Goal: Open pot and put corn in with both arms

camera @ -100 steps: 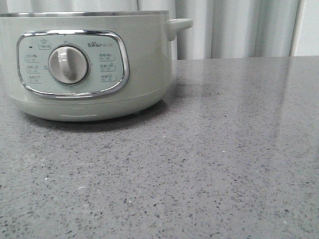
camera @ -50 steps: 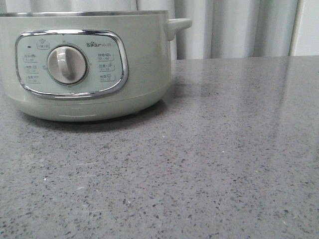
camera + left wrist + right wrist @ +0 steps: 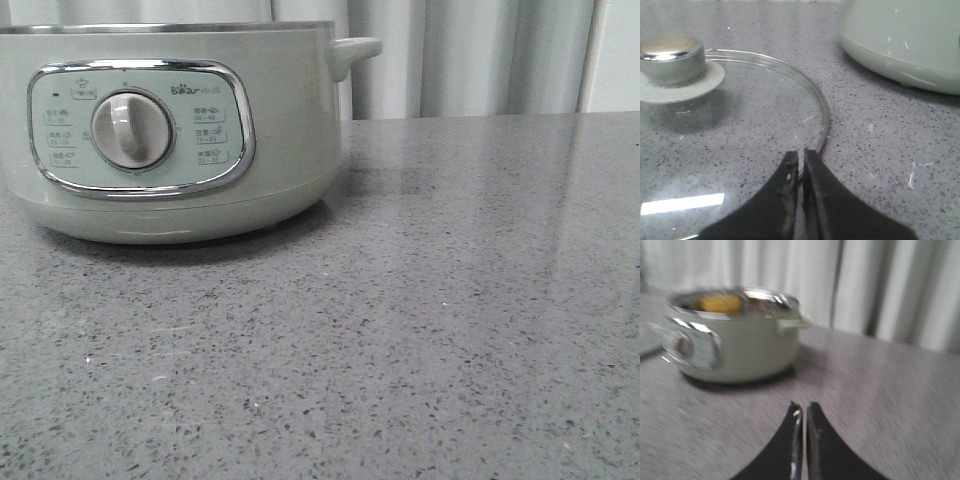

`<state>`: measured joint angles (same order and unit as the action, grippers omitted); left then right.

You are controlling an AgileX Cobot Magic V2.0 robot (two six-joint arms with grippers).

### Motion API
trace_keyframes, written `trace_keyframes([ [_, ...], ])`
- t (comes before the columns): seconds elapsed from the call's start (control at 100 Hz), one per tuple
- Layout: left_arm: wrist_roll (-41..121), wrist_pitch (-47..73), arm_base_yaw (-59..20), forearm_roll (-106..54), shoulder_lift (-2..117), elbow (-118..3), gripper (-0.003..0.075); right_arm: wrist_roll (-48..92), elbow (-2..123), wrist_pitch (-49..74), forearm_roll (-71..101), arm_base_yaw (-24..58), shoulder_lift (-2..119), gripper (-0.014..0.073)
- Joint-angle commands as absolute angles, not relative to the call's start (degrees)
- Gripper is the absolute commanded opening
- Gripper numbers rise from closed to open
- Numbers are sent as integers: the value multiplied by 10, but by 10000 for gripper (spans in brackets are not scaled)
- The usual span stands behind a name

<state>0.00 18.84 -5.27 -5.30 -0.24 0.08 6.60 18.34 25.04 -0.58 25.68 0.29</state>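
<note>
The pale green pot (image 3: 170, 130) stands at the far left of the grey table, with no lid on it. It also shows in the right wrist view (image 3: 735, 340), where the yellow corn (image 3: 720, 303) lies inside it. The glass lid (image 3: 715, 125) with its metal knob (image 3: 672, 60) lies flat on the table beside the pot's base (image 3: 905, 45). My left gripper (image 3: 801, 154) is shut and empty, just over the lid's rim. My right gripper (image 3: 804, 407) is shut and empty, above the table and away from the pot. Neither gripper shows in the front view.
Pale curtains (image 3: 470, 55) hang behind the grey speckled table (image 3: 420, 320). The pot's side handle (image 3: 355, 48) sticks out to the right.
In the front view the pot has shifted slightly to the left in the picture. The table's specks and the curtains have shifted with it.
</note>
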Motion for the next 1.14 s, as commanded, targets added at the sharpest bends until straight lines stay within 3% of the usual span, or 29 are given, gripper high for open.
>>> trace_keyframes([
  [0.0,-7,171,-57,-56,-19,15,-18,71,146,185,-19,210,12,-72],
  [0.18,-7,171,-57,-56,-19,15,-18,71,22,112,-19,123,7,-72],
  [0.33,-7,171,-57,-56,-19,15,-18,71,-20,158,-19,89,-18,-72],
  [1.13,-7,171,-57,-56,-19,15,-18,71,-22,166,-17,89,-16,-72],
])
